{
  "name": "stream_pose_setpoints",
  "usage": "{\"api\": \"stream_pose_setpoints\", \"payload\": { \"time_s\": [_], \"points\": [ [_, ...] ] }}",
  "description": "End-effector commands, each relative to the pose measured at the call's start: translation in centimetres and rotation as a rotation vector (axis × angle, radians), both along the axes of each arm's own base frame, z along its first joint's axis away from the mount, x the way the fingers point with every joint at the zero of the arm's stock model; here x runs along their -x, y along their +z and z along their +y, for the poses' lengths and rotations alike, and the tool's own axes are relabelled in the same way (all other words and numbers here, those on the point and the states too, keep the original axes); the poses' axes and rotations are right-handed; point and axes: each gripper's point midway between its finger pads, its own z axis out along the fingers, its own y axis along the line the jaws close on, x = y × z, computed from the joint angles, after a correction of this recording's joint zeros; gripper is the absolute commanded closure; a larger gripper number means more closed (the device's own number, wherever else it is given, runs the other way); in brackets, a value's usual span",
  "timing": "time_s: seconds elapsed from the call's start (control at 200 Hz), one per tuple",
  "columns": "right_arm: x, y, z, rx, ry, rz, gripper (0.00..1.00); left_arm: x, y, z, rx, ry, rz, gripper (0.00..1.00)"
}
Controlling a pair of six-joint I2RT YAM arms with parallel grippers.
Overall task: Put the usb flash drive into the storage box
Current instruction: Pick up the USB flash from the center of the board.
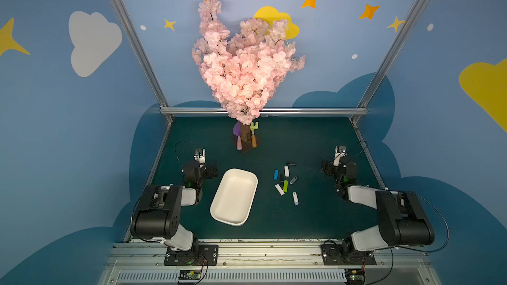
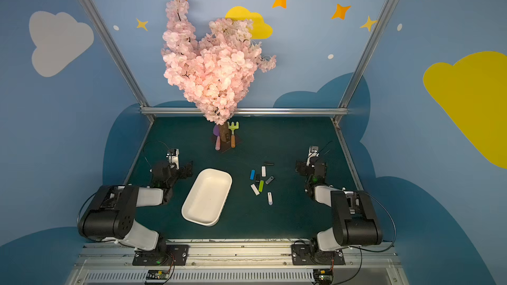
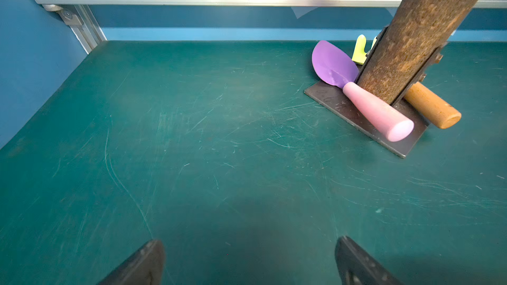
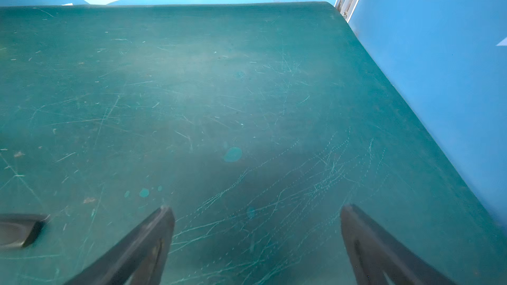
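Both spread wide — left claw (image 3: 249,241), right claw (image 4: 258,208) — storage box (image 1: 234,196) beside USB sticks (image 1: 285,185).

Both arms sit folded low near their bases, the left arm (image 1: 164,209) and the right arm (image 1: 395,215) each with its elbow drawn back and its wrist aimed forward. The left gripper (image 3: 249,242) has its jaws spread wide with nothing between them. The right gripper (image 4: 257,208) is spread just as wide and holds nothing.
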Motion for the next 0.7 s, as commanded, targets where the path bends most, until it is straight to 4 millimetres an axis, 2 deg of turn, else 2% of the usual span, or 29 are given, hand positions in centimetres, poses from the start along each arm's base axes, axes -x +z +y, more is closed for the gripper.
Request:
{"api": "stream_pose_setpoints", "payload": {
  "time_s": [0.0, 0.561, 0.696],
  "points": [
    [0.03, 0.12, -0.01, 0.007, 0.006, -0.002, 0.02, -0.54, 1.07, -0.08, 0.004, -0.006, -0.027, 0.00],
    [-0.04, 0.19, -0.04, 0.006, 0.005, -0.004, 0.02, -0.54, 1.03, -0.06, 0.006, -0.006, -0.025, 0.00],
    [0.01, 0.16, -0.04, 0.009, 0.003, -0.002, 0.02, -0.40, 1.79, 0.39, -0.022, 0.031, -0.055, 0.00]
  ]
}}
